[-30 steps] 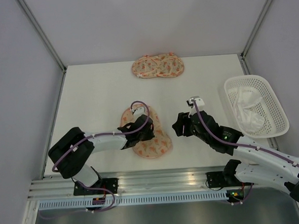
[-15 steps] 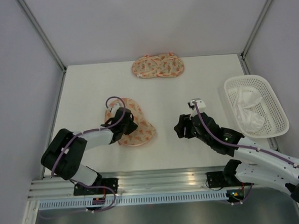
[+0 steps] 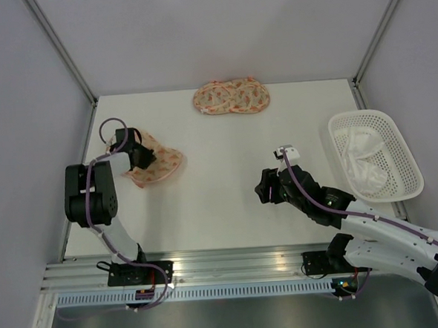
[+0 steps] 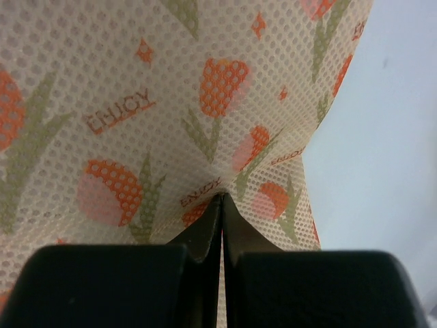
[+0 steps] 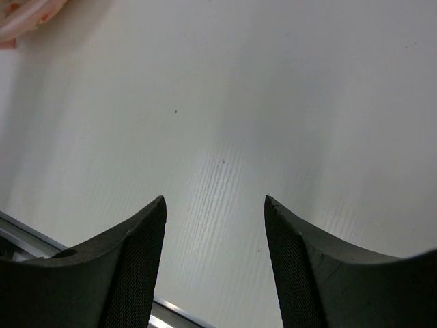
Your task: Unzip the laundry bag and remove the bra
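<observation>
The pink-orange printed laundry bag (image 3: 162, 164) lies crumpled at the table's far left, pinched by my left gripper (image 3: 138, 160). In the left wrist view the bag's mesh fabric (image 4: 136, 102) fills most of the frame, and the left gripper (image 4: 222, 197) is shut on a fold of it. My right gripper (image 3: 264, 189) hovers right of centre, well apart from the bag; it is open over bare table (image 5: 215, 201) with nothing between its fingers. The white bra (image 3: 364, 162) lies inside the basket at the right. No zipper shows.
A paler twin pouch (image 3: 231, 98) rests at the back centre. The white lattice basket (image 3: 409, 163) stands by the right edge. Grey walls close off the left, back and right; a metal rail (image 3: 232, 263) runs along the near edge.
My left arm has swung the laundry bag from the near middle of the table to the far left, still gripping it. The right gripper has barely moved.
</observation>
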Motion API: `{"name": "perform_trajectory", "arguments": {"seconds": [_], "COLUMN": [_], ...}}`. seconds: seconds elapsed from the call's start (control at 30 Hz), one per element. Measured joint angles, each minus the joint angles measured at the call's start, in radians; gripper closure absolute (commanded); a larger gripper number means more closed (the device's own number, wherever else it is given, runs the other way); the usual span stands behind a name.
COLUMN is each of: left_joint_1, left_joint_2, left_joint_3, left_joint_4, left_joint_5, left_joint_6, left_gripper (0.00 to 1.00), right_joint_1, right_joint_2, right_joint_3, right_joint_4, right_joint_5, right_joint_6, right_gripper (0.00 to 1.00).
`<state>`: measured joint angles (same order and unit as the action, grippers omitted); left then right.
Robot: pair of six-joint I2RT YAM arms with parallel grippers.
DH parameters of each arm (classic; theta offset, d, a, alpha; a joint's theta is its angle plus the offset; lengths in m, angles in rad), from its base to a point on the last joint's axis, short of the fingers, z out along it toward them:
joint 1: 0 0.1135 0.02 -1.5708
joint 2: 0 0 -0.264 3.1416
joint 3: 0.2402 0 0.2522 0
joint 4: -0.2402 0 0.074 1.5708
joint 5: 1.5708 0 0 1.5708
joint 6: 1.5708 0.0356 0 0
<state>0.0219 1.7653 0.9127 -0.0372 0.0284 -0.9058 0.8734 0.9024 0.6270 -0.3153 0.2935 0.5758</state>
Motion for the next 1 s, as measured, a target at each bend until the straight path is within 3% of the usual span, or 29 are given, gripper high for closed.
{"name": "perform_trajectory", "arguments": {"seconds": [0.23,0.77,0.8,0.83,0.93,1.0], "left_joint_1": [0.178,0.287,0.296,0.303,0.308,0.303], "left_joint_2": [0.22,0.512,0.516,0.516,0.506,0.474], "left_joint_3": [0.274,0.763,0.773,0.774,0.763,0.71], "left_joint_4": [-0.045,-0.179,-0.176,-0.171,-0.127,-0.078], "left_joint_5": [0.132,0.226,0.227,0.227,0.241,0.247], "left_joint_6": [0.001,-0.04,-0.04,-0.039,-0.045,-0.049], "left_gripper": [0.98,0.96,0.88,0.67,0.4,0.34], "right_joint_1": [0.0,0.0,-0.001,-0.001,-0.004,-0.008], "right_joint_2": [0.0,0.049,0.051,0.056,0.077,0.093], "right_joint_3": [0.0,0.004,0.004,0.004,0.004,0.004], "right_joint_4": [-0.017,-0.06,-0.06,-0.058,-0.055,-0.048], "right_joint_5": [0.0,-0.003,-0.002,0.0,0.0,0.0], "right_joint_6": [0.0,-0.023,-0.023,-0.024,-0.026,-0.027], "right_gripper": [0.35,0.32,0.32,0.31,0.28,0.25]}}
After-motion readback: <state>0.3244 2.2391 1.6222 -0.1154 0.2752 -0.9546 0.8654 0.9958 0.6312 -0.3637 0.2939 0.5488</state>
